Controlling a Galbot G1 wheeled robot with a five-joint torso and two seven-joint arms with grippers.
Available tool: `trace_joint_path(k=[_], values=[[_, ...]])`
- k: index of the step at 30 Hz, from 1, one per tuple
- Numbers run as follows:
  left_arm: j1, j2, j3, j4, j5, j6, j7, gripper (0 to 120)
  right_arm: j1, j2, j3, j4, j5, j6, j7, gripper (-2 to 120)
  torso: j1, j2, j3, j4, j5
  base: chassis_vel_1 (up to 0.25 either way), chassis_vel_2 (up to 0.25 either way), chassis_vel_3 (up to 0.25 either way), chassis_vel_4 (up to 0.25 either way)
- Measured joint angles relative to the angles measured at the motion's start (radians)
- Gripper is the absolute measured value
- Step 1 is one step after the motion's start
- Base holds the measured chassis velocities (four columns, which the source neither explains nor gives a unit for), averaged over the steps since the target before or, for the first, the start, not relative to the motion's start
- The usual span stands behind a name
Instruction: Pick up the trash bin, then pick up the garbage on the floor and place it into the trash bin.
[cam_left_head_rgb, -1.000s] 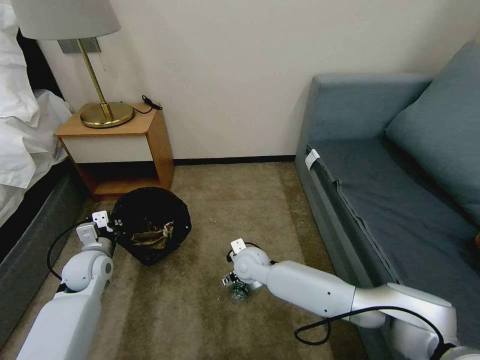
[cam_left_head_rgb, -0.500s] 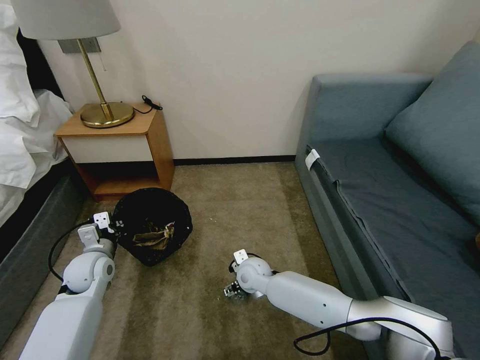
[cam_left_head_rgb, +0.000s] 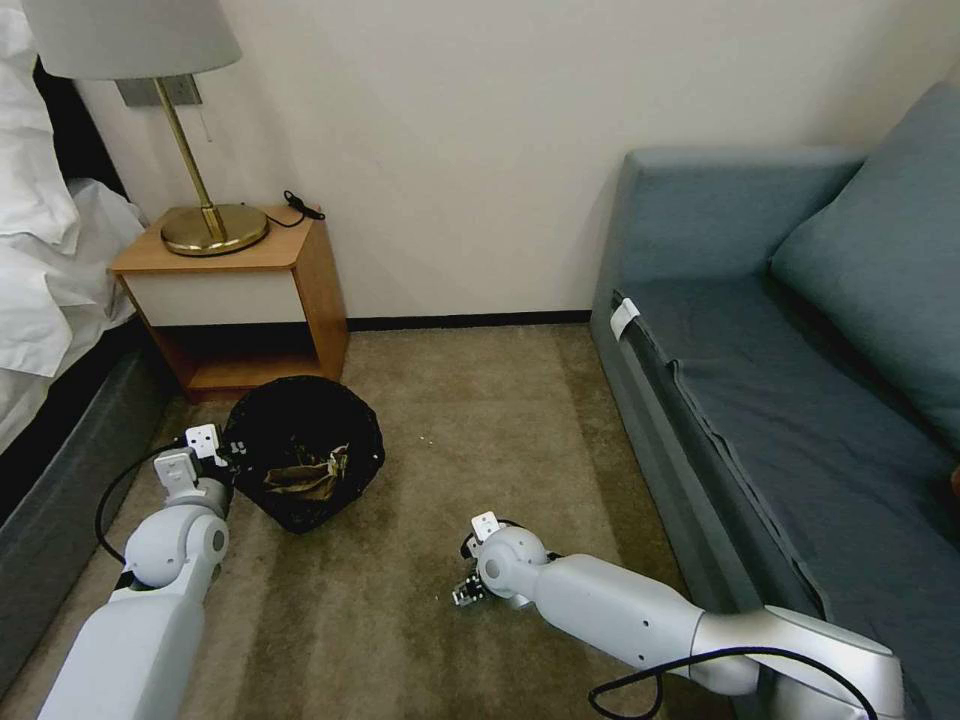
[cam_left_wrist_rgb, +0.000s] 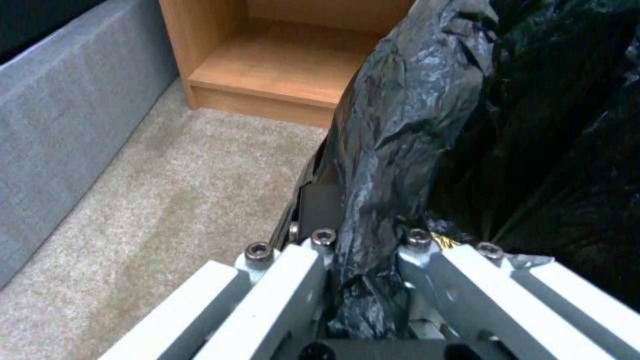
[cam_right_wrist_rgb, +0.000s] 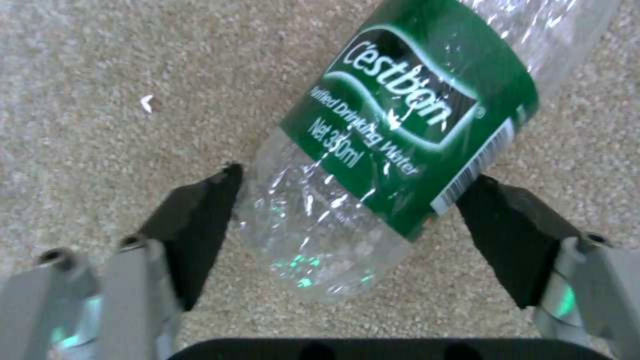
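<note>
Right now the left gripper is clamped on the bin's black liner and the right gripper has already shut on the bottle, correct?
Not quite. The right gripper is open: in the right wrist view its fingers straddle the bottle lying on the carpet, one at each side. The left gripper is indeed clamped on the trash bin's black liner.
</note>
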Motion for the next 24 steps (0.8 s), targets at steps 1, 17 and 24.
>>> trace_joint_path(k=[1, 17, 24], values=[[0.000, 0.000, 0.000, 0.001, 0.000, -0.001, 0.000, 2, 0.000, 0.000, 0.000, 0.000, -0.001, 0.000, -0.008, 74, 0.000, 0.000, 0.000, 0.0000, 0.0000, 0.000, 0.000, 0.000, 0.000], [0.003, 0.005, -0.004, -0.001, -0.004, -0.004, 0.000, 2, -0.001, -0.005, -0.001, 0.012, 0.000, 0.000, -0.017, 33, 0.000, 0.000, 0.000, 0.0000, 0.0000, 0.000, 0.000, 0.000, 0.000], [0.003, 0.007, -0.006, -0.002, -0.004, -0.004, 0.000, 2, 0.005, -0.006, 0.007, 0.016, -0.005, 0.000, -0.017, 30, 0.000, 0.000, 0.000, 0.0000, 0.0000, 0.000, 0.000, 0.000, 0.000]])
